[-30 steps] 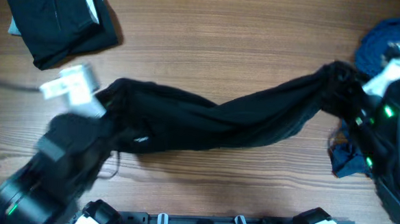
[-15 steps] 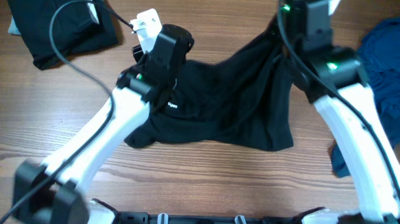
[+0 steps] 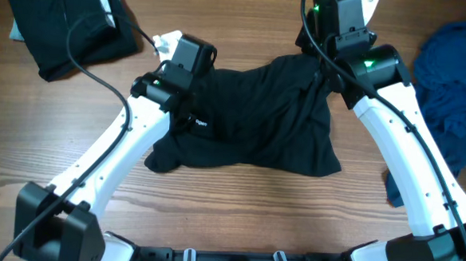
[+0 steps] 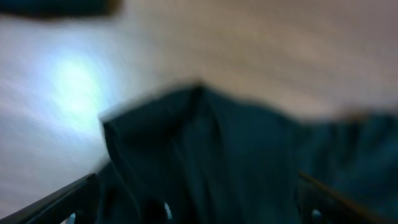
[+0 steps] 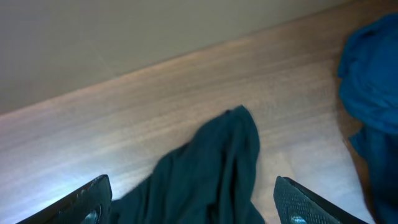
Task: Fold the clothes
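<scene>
white arm links (image 3: pixel 108 156) | black joints (image 3: pixel 52 223) | black cables (image 3: pixel 68 42) | green LEDs (image 3: pixel 370 64)

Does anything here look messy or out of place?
Yes. The black fabric shirt in the middle lies rumpled and skewed, not flat. The dark blue garment at the right edge is a loose heap, unlike the folded black garment top left.

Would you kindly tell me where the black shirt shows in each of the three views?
Overhead: the black shirt lies spread at the centre.
Left wrist: the shirt, blurred, fills the lower middle.
Right wrist: one corner of the shirt shows at bottom centre.
Shared landmark: the wooden table beneath it.
</scene>
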Action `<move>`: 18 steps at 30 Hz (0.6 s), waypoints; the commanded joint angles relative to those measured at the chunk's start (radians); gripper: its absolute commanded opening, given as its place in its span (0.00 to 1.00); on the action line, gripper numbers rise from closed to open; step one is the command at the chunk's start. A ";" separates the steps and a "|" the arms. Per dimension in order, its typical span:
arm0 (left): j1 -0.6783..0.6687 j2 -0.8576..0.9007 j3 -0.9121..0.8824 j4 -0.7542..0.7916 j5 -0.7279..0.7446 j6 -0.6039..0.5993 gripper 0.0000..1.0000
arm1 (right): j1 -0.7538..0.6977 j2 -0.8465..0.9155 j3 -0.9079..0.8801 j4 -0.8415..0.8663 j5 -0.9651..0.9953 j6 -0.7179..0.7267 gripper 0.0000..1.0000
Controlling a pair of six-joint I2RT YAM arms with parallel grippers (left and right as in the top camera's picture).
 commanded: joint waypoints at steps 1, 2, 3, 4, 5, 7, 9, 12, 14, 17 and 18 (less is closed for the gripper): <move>-0.005 -0.012 0.011 -0.126 0.250 -0.107 0.98 | -0.005 -0.026 0.010 -0.024 0.025 -0.011 0.84; -0.005 -0.012 0.011 -0.160 0.270 -0.135 0.97 | -0.005 -0.026 0.010 -0.027 0.025 -0.008 0.84; -0.006 -0.012 0.011 -0.188 0.289 -0.155 0.97 | -0.005 -0.026 0.010 -0.028 0.020 -0.008 0.84; -0.009 -0.012 0.011 -0.206 0.296 -0.164 0.97 | -0.005 -0.026 0.010 -0.029 0.013 -0.006 0.84; -0.016 -0.012 0.011 -0.230 0.299 -0.188 0.97 | -0.005 -0.026 0.010 -0.029 0.000 0.000 0.84; -0.038 -0.005 0.010 -0.260 0.327 -0.225 0.96 | -0.005 -0.026 0.010 -0.029 -0.029 0.007 0.85; -0.078 0.013 0.004 -0.265 0.363 -0.236 0.97 | -0.005 -0.026 0.010 -0.037 -0.046 0.018 0.85; -0.138 0.050 -0.015 -0.232 0.333 -0.297 0.99 | -0.005 -0.026 0.010 -0.052 -0.048 0.018 0.85; -0.163 0.085 -0.022 -0.200 0.325 -0.341 1.00 | -0.005 -0.026 0.010 -0.065 -0.052 0.017 0.85; -0.173 0.135 -0.022 -0.174 0.328 -0.392 1.00 | -0.005 -0.026 0.010 -0.093 -0.051 0.017 0.85; -0.173 0.146 -0.022 -0.167 0.328 -0.404 1.00 | -0.005 -0.026 0.010 -0.101 -0.051 0.017 0.84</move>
